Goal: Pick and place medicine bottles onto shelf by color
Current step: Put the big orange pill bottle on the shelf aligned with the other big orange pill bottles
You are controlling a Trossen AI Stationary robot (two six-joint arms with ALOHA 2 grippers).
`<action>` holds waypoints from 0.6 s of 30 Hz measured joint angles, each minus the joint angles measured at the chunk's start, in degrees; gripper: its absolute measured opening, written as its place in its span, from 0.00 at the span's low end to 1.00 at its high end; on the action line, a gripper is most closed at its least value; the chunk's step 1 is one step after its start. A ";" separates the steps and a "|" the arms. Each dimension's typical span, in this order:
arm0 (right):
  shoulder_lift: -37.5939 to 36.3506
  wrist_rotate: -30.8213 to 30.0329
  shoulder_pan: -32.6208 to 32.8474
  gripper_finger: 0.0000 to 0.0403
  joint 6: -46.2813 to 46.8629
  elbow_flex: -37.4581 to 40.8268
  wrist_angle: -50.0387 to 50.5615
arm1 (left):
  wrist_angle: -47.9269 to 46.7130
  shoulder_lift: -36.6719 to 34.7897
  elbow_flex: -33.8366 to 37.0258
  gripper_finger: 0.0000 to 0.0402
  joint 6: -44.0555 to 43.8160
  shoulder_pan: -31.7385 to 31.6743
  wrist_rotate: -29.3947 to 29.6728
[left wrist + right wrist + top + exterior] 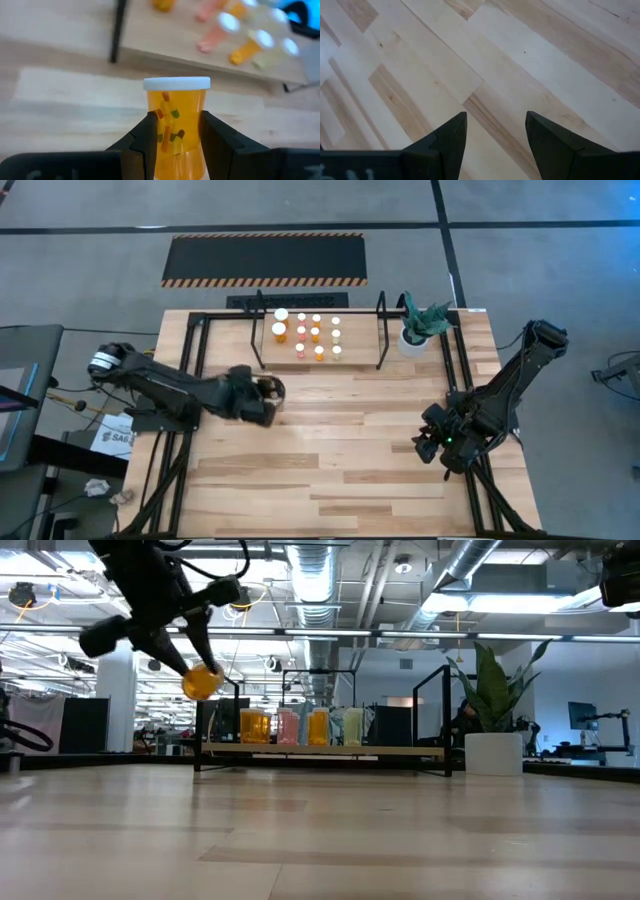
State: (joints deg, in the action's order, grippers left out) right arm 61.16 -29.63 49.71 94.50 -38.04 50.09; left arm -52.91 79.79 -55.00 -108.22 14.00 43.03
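Just short of the shelf (320, 330), your left pincer (176, 134) pinched an orange bottle (176, 120) above the bench (330, 450); right pincer (495, 132) hung spread, well clear of the shelf.

Worktop (340, 450) is showing pale wood planks, smooth satin finish. Held bottle (176, 125) is looking like glossy translucent orange plastic, cap smooth white plastic. Left fingers (145, 145) are reading matt black plastic. Shelf (262, 330): thin black metal bars, light wood floor.
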 joint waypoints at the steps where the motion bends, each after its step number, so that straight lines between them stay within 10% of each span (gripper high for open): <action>1: -0.01 0.00 0.02 0.56 0.00 0.00 0.02 | 1.06 1.33 0.00 0.25 1.13 1.12 1.76; 18: -0.01 0.00 0.01 0.56 0.00 0.00 0.00 | 10.83 25.77 0.00 0.25 4.87 11.32 35.96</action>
State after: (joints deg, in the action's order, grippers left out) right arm 61.14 -29.63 49.73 94.50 -38.04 50.09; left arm -42.08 105.56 -55.00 -103.35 25.32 78.99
